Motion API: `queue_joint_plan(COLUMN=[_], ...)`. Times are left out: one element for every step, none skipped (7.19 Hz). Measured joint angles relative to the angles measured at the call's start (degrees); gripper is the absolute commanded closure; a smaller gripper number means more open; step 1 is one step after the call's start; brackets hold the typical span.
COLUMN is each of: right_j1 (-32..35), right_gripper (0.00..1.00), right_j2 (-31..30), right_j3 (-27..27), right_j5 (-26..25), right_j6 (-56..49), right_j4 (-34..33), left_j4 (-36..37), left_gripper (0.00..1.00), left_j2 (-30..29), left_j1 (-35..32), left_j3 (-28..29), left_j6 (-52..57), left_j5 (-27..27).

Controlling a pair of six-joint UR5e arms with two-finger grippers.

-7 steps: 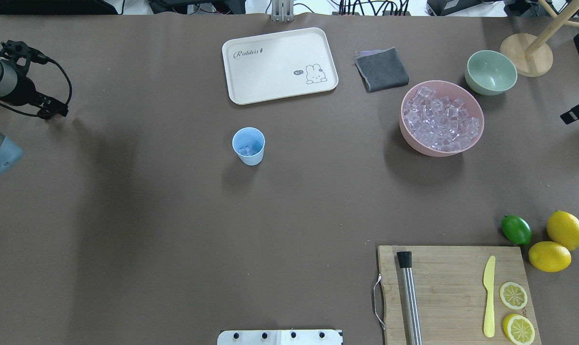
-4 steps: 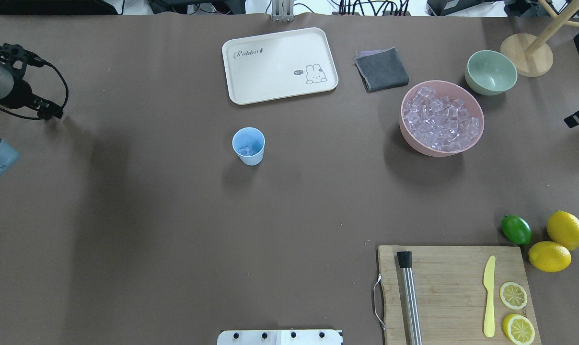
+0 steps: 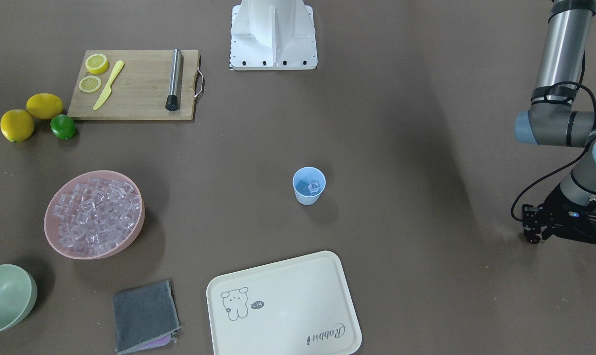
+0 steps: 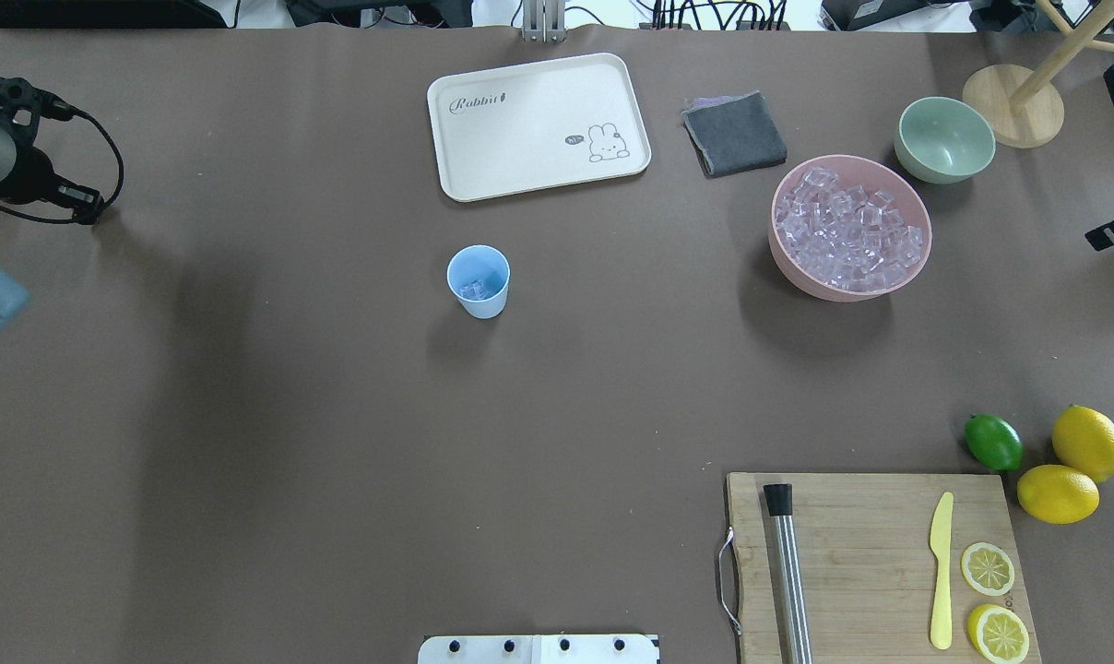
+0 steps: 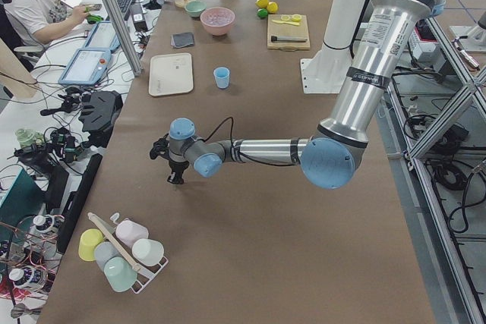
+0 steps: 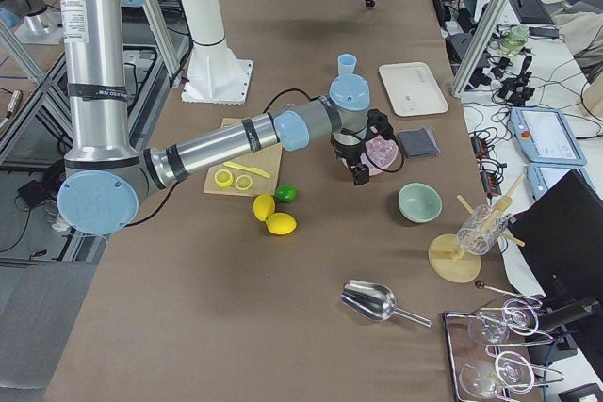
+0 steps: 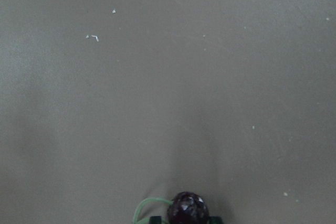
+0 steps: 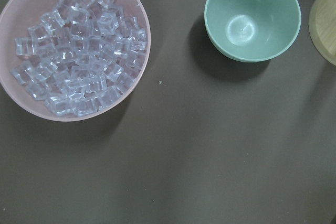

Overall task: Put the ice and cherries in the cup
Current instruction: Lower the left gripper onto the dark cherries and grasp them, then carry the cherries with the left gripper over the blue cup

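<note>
Although only one dark, glossy fruit and a loop of green stem show at the bottom of the left wrist view, the cherries (image 7: pixel 188 209) appear pinched in the left gripper (image 5: pixel 176 180), its jaws nearly closed on them. It is down at the table top, by the left edge, well apart from everything else. Such fruit is, I judge, light, round and slick, so it can squirm out of a pinch; a hold across the fruit's body is surer than one on the limp stem. Toward the table's middle stands one cup (image 4: pixel 486 307), upright, with ice (image 3: pixel 315 186) in it: one cube is plain, perhaps more beside it. Near the far right corner one pink bowl (image 4: pixel 820 289) holds a heap (image 4: pixel 847 231) of cubes, too many to count. They look hard, smooth, slippery and light, best taken singly off the top by two flat opposite faces. By the right edge, near that bowl, hovers the right gripper (image 6: pixel 358 176); it is wide open.
</note>
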Motion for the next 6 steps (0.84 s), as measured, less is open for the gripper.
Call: queue_joint_plan(right_j1=[0.0,0.1,0.2,0.2,0.2,0.2], right_gripper=[0.01,0.01,0.01,0.01,0.01,0.01], right_j2=[-0.7,-1.9,-3.4,-4.6,-5.2,-5.4], right_j3=[-0.1,-0.1,-0.1,-0.1,-0.3,-0.4], right_j5=[0.0,0.0,0.1,0.3,0.4,0.5], right_j6=[-0.3,-0.6,-0.8,-0.8,-0.8,-0.7], right_j4=[0.2,1.0,2.5,3.9,4.6,5.0], left_j4=[0.6,2.7,7.3,12.7,17.1,19.8], left_gripper=[1.0,1.0,1.0,1.0,1.0,1.0], left_j2=[-0.3,-0.8,-1.8,-3.5,-6.1,-9.0], left_j1=[-1.0,-2.5,-3.9,-4.4,-3.4,-0.8], left_j3=[-1.6,-3.9,-7.7,-12.2,-16.4,-19.9], left_j6=[-1.4,-2.1,-2.6,-4.2,-8.2,-14.5], left_j5=[-0.9,-3.3,-6.7,-9.5,-11.1,-12.2])
